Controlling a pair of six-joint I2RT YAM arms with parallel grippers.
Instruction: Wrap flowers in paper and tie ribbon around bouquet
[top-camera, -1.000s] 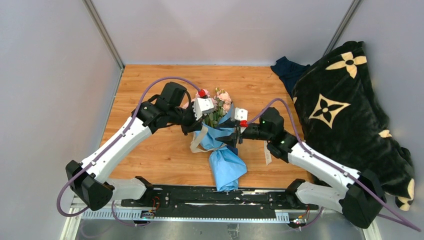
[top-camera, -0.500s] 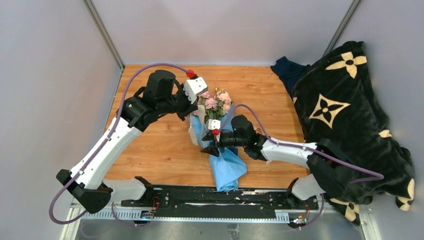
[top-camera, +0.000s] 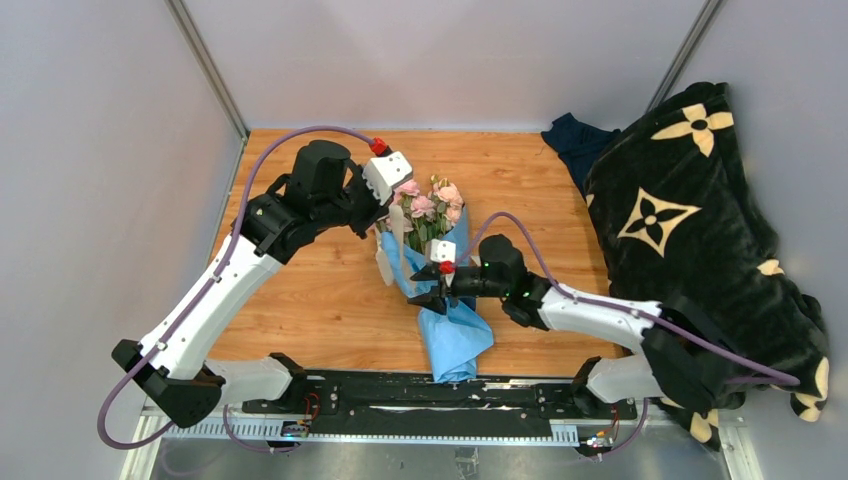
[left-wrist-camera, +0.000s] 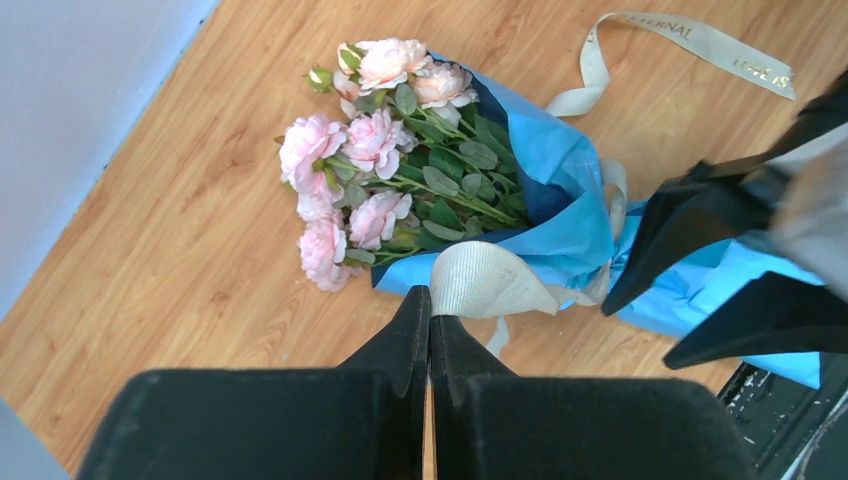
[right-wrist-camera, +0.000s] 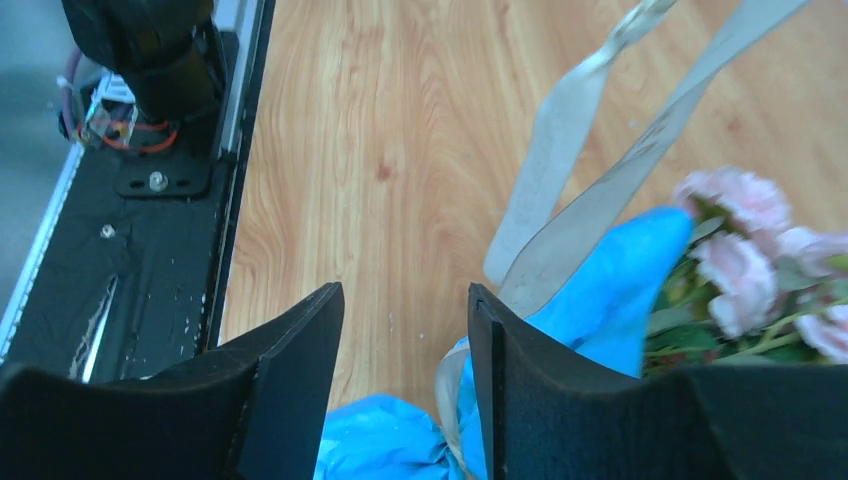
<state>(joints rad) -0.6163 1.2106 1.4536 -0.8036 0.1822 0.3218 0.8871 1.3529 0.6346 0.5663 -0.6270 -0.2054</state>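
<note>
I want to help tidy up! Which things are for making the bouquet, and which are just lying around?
For the bouquet: pink roses, blue paper, cream ribbon.
Just lying about: black patterned blanket, navy cloth.

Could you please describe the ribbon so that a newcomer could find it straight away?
On the wooden table, near its centre, lies a bouquet of pink roses in light blue paper. The ribbon is the flat cream band at its waist, pinched by the left gripper; it alone bears printed lettering.
</note>
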